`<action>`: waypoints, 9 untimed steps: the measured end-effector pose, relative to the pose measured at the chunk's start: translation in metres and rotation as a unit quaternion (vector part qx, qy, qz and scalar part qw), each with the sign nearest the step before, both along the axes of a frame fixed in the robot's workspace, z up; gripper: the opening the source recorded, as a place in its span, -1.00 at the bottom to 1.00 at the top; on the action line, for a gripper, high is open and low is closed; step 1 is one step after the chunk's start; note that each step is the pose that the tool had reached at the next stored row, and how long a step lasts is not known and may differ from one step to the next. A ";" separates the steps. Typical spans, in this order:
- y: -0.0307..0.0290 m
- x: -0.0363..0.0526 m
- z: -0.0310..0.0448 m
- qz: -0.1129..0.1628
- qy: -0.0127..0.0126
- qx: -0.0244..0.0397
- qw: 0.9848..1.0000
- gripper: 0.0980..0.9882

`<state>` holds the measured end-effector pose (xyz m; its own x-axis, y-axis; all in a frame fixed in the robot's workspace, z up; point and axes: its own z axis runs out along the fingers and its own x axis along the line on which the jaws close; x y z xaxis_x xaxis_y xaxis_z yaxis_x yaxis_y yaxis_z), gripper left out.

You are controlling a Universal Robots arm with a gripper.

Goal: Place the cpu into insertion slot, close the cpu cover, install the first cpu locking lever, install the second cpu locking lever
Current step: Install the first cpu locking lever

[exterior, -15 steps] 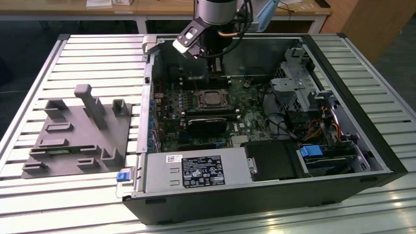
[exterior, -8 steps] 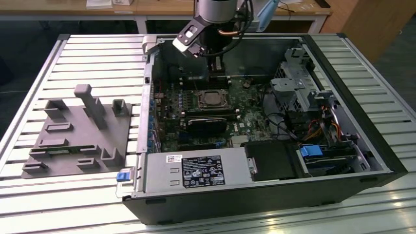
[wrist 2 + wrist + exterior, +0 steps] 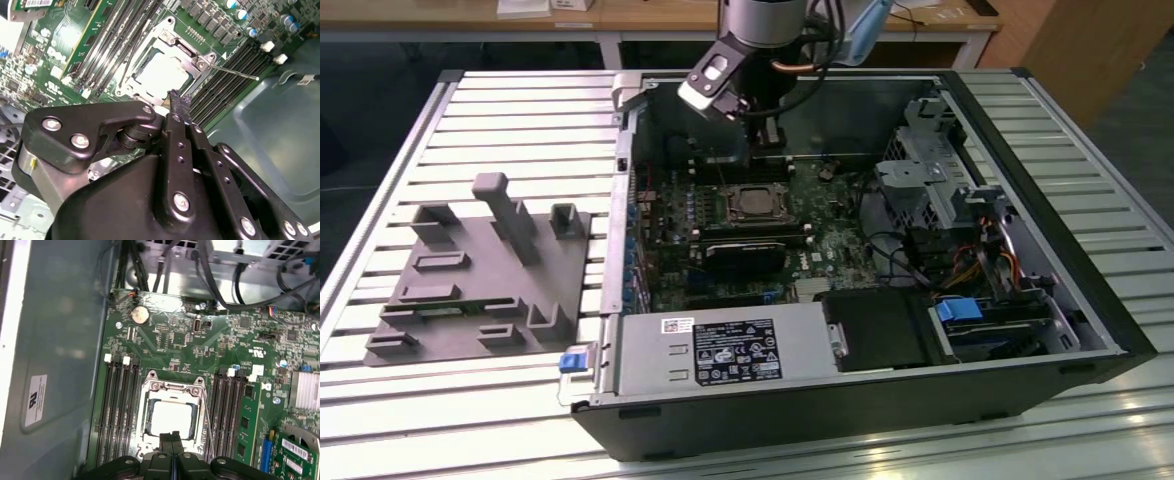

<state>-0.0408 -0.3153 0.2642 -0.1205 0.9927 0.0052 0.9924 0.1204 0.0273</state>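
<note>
The chip (image 3: 172, 419) lies flat in its slot (image 3: 728, 203) near the middle of the green board (image 3: 165, 335), with the metal cover (image 3: 172, 387) shut over its edges. Our pincer (image 3: 172, 436), tips pressed together and holding nothing, hangs just beside the cover. We think the thin wire lever (image 3: 235, 73) is the job now: push slowly on the wire only, never the chip.

robotics lab or test workshop. silver slatted aluminium worktable (image 3: 507, 110) carries an open black desktop computer case (image 3: 854, 410) and a grey moulded plastic fixture tray (image 3: 480, 270). grey robot arm (image 3: 761, 25) hangs over the case. light wooden benches (image 3: 654, 15) stand behind.
</note>
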 end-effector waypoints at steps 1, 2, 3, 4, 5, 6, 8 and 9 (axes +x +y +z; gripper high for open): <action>0.0000 0.0000 0.0000 0.006 0.000 0.000 1.000 -0.98; 0.0000 0.0000 0.0000 0.012 0.000 0.000 1.000 -0.98; 0.0000 0.0000 0.0000 0.018 0.000 0.000 1.000 -0.98; 0.0000 0.0000 0.0000 0.024 0.000 0.000 1.000 -0.98; 0.0000 0.0000 0.0000 0.029 0.000 0.000 1.000 -0.98; 0.0000 0.0000 0.0000 0.035 0.000 0.000 0.999 -0.98; 0.0000 0.0000 0.0000 0.045 0.000 0.000 0.999 -0.98; 0.0000 0.0000 0.0000 0.049 0.000 0.000 0.999 -0.98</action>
